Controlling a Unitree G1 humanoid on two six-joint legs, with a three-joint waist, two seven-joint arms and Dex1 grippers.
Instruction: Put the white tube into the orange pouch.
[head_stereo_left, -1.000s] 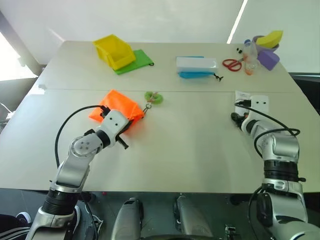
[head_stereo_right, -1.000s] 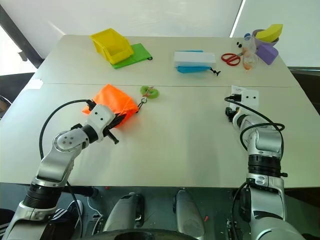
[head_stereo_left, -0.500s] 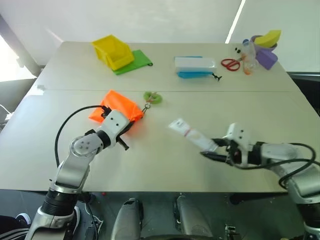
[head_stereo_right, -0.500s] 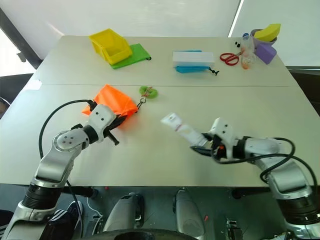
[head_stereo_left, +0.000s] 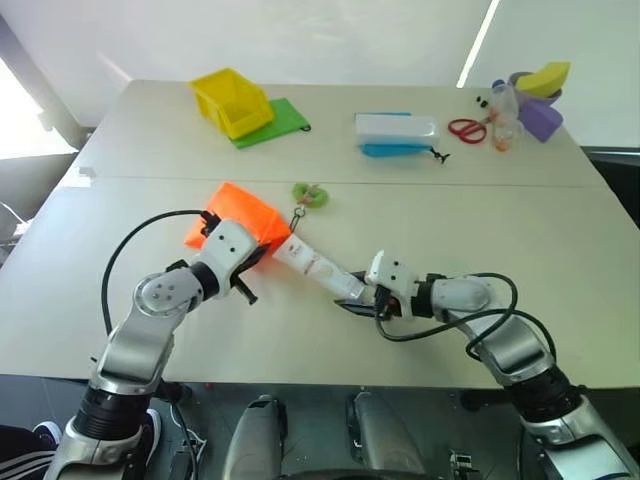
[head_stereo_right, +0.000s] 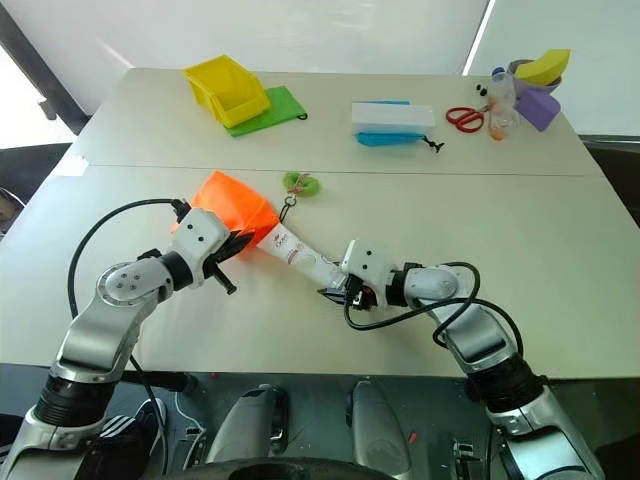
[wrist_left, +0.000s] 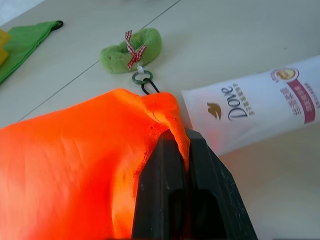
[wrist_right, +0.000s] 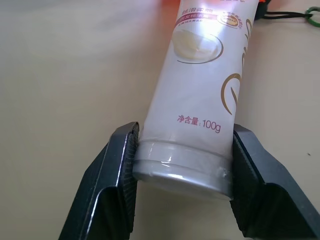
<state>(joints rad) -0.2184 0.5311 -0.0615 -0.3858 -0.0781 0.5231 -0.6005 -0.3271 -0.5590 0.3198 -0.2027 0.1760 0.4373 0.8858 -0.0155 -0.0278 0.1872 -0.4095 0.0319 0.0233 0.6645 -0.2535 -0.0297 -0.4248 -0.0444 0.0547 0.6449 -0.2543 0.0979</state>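
a: orange fabric sits left of centre in the head view. the orange pouch (head_stereo_left: 240, 212) is soft and creased, and the left gripper (head_stereo_left: 256, 260) is clamped shut on a fold of its rim, holding that edge up off the table (head_stereo_left: 560, 230).

b: where is the white tube (head_stereo_left: 318, 268)?

a: at mid frame, just right of the pouch. the right gripper (head_stereo_left: 362, 297) grips it at the cap end, a black finger on each side. it is smooth, glossy plastic with faint print.

b: which way does it lie?

a: its long axis runs from lower right up to upper left. the flat crimped end leads and is next to the pinched rim; i cannot tell if it touches. the right arm is the nearer one to the tube.

b: what else?

a: a black cord ends in a fuzzy green ornament (wrist_left: 131, 49) just above the pouch.
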